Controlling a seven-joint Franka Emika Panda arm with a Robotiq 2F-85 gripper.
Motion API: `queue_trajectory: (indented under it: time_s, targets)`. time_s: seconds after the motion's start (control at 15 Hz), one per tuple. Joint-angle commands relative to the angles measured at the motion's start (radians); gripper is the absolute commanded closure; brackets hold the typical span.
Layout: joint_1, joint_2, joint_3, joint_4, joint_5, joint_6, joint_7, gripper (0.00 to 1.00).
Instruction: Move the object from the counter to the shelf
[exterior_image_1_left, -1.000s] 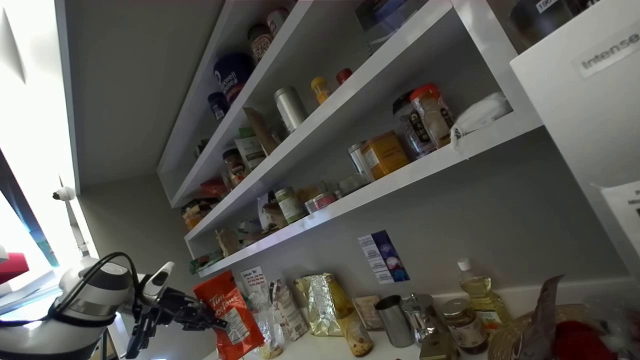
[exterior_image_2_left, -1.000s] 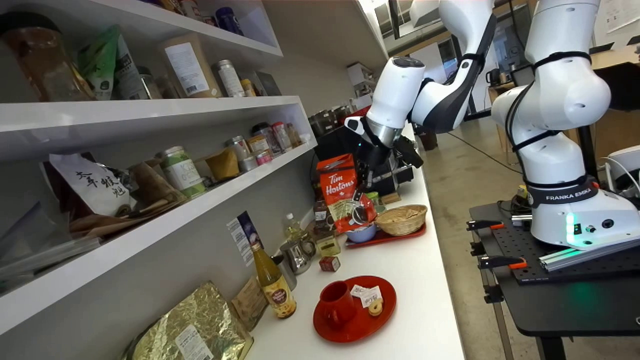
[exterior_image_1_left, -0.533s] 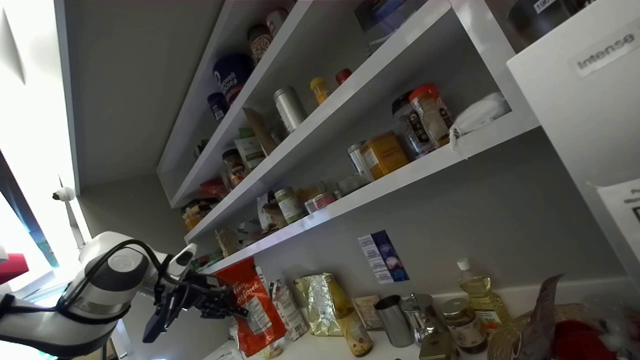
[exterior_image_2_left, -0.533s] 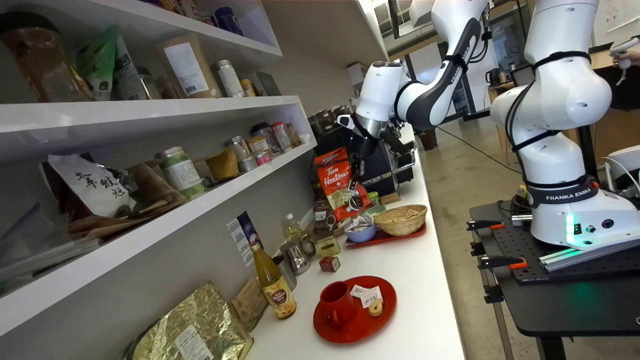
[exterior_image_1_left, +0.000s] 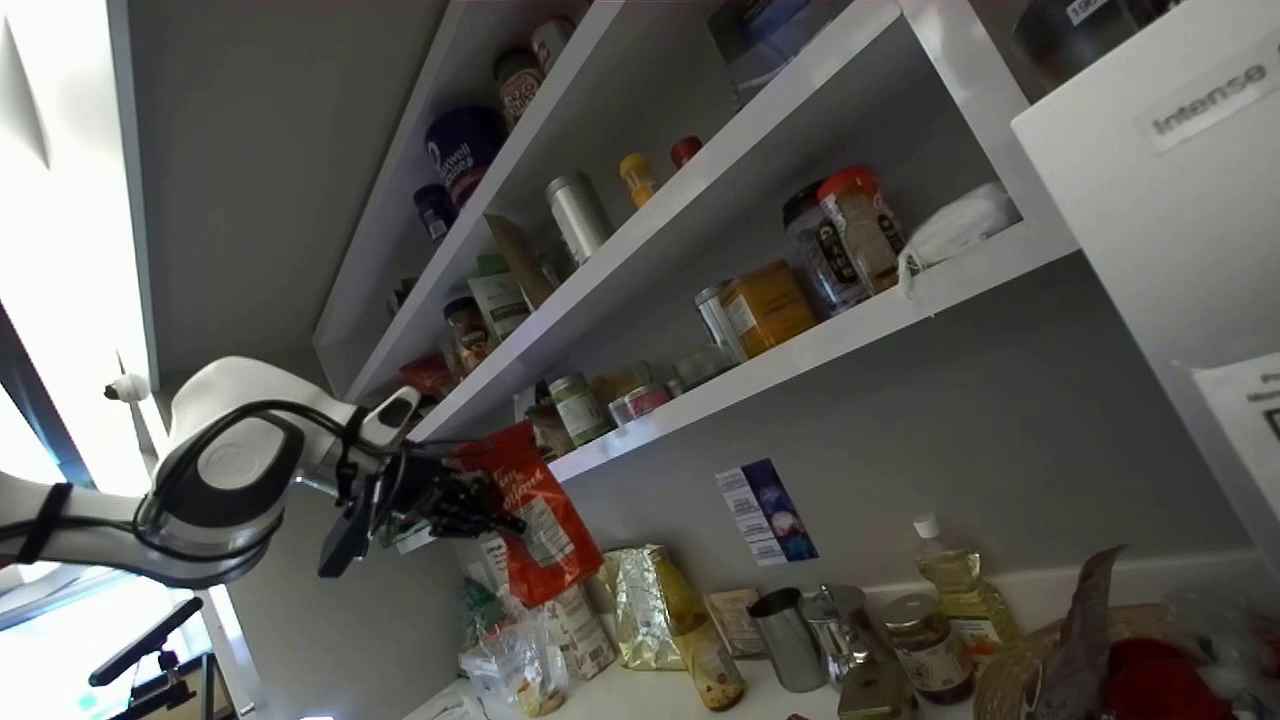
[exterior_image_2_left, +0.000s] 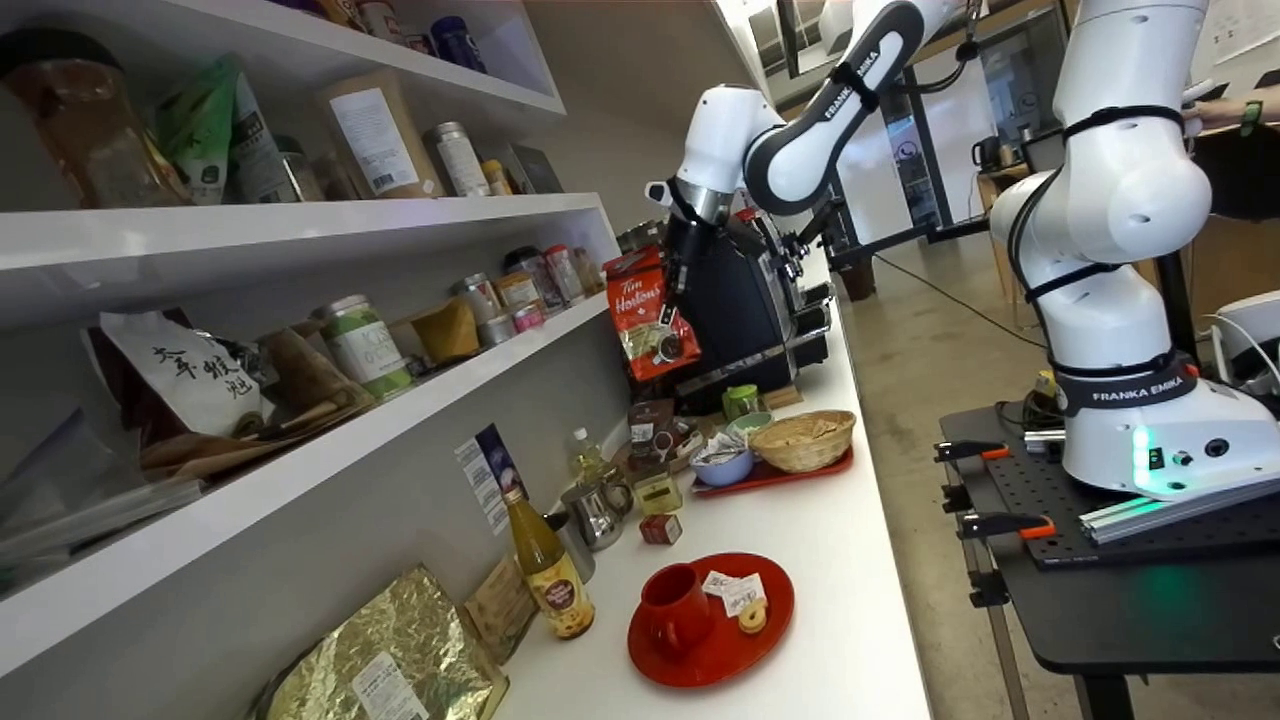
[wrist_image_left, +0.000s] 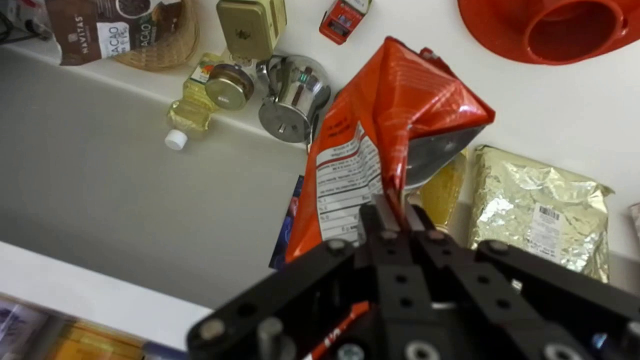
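The object, a red-orange packet (exterior_image_1_left: 548, 535) with a pale printed patch, hangs in the air above the counter (exterior_image_1_left: 650, 690). My gripper (wrist_image_left: 397, 215) is shut on it, pinching a fold. The packet also shows in an exterior view (exterior_image_2_left: 635, 305) and in the wrist view (wrist_image_left: 345, 165), tilted. The shelf (exterior_image_1_left: 760, 378) is the lowest thick white board. The packet's top overlaps its front edge in that view. In an exterior view the packet appears beside the far end of the shelf (exterior_image_2_left: 400, 420). The shelf edge is at lower left in the wrist view (wrist_image_left: 90, 292).
Jars, tins and bags stand along the shelf, among them a green-labelled jar (exterior_image_2_left: 365, 345) and a yellow tin (exterior_image_1_left: 768, 310). Another white board (exterior_image_2_left: 300, 222) lies above. On the counter are a gold foil bag (wrist_image_left: 537, 220), a red plate (exterior_image_2_left: 740, 655), a basket (exterior_image_2_left: 805, 440) and bottles.
The arm has lifted the packet, from below the shelf's edge to about its height. In the exterior views it has moved toward the shelf. The grip has stayed on the packet.
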Motion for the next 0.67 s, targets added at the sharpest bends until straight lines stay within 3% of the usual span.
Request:
queue_trajectory:
  time_s: [0.0, 0.27, 0.6]
  targets:
    - [-0.059, 0.060, 0.053, 0.130, 0.173, -0.069, -0.161, 0.99]
    - [-0.119, 0.114, 0.079, 0.239, 0.253, -0.149, -0.240, 0.99]
    - [-0.205, 0.156, 0.111, 0.328, 0.260, -0.216, -0.233, 0.99]
